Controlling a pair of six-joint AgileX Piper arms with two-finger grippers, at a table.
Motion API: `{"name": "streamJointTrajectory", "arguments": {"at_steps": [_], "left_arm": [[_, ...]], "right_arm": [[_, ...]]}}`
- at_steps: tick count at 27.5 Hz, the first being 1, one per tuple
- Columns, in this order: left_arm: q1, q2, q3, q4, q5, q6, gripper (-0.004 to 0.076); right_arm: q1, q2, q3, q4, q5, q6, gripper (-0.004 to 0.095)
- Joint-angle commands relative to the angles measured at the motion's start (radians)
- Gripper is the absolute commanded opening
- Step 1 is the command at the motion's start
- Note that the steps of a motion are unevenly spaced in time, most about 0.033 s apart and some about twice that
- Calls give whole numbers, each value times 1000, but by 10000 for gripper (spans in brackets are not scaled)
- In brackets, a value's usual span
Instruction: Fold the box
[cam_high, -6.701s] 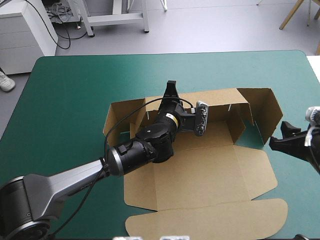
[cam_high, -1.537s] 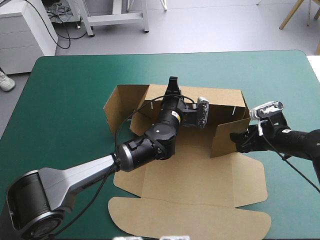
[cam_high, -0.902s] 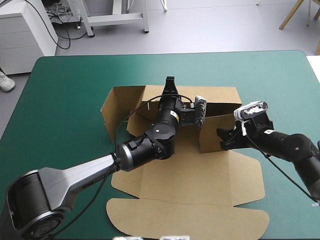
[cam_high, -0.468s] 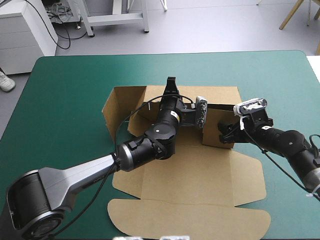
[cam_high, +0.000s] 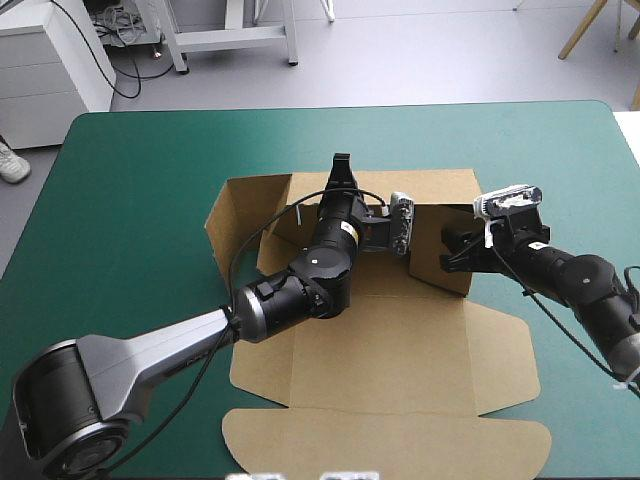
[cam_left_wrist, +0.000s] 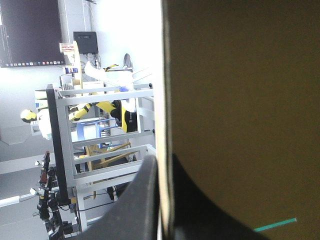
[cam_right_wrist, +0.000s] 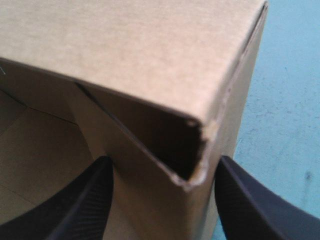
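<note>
Tabletop: Where the teal-green cover fills the high view, we see the broad, rounded-cornered tabletop (cam_high: 130, 200) carrying a single item.
Box: We find the box (cam_high: 400, 350), a cut sheet of brown board, around the middle of the tabletop and a little toward the right edge. It is partly raised, open on top.
Flat panels: The floor panel lies flat, and the rounded lid flap (cam_high: 390, 445) lies flat at the near edge. A side flap (cam_high: 505, 350) is spread flat to the right.
Raised walls: The far wall (cam_high: 440, 187) stands upright. A left wall (cam_high: 225, 215) stands at an angle off its left end. A shorter right wall (cam_high: 440, 262) stands at its right end.
Left arm: It comes from the near left corner and reaches across the floor panel to the far wall.
Right arm: It comes in from the right edge, low over the cover, and ends at the right wall.
Left claw: The left claw (cam_high: 342, 172), with two curved black fingers, sits on the top edge of the far wall. In its wrist view we see the fingers all but closed, with the board's edge pinched between them.
Right claw: The right claw (cam_right_wrist: 162, 161), also with black fins, is spread wide and grips nothing. A folded corner of the right wall juts between the fingers. One finger is on the inner side and the other is over the cover. We cannot tell whether either touches the board.
</note>
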Motion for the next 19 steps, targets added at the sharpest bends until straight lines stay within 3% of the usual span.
{"name": "streamJointTrajectory", "arguments": {"at_steps": [1, 14, 19], "left_arm": [[-8, -49, -30, 42, -34, -14, -10], [-8, -49, -30, 42, -34, -19, -10], [-10, -52, -30, 31, -31, -19, -8]], "right_arm": [[1, -21, -38, 34, 32, -15, 424], [1, -21, -38, 18, 38, -54, -6], [1, -21, -38, 18, 1, -54, -19]]}}
